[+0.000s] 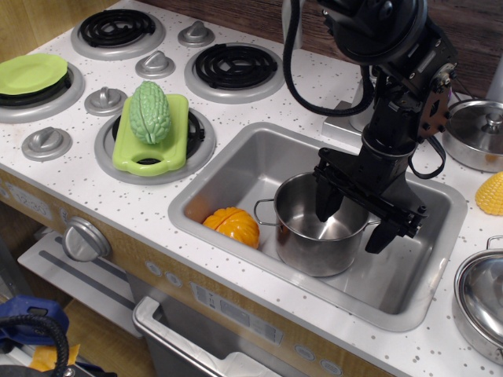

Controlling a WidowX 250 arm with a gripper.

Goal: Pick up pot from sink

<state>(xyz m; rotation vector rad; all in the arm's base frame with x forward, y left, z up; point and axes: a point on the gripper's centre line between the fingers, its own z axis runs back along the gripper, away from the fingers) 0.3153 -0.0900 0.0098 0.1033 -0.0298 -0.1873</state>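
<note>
The small shiny steel pot [313, 232], lidless with thin wire loop handles, stands upright in the sink [236, 165], a silver basin set in the white speckled countertop. My black gripper [352, 222] hangs over the pot's right side with its jaws open. One finger [328, 203] reaches down inside the pot. The other finger [382, 234] is outside the right rim, so the pot's wall lies between them. The pot's right handle is partly hidden behind the gripper.
An orange toy pumpkin [233, 225] lies in the sink just left of the pot. A green cutting board with a green bumpy vegetable [150, 112] sits on a burner. Lidded steel pots [481, 133] and a corn cob [491, 194] stand at right.
</note>
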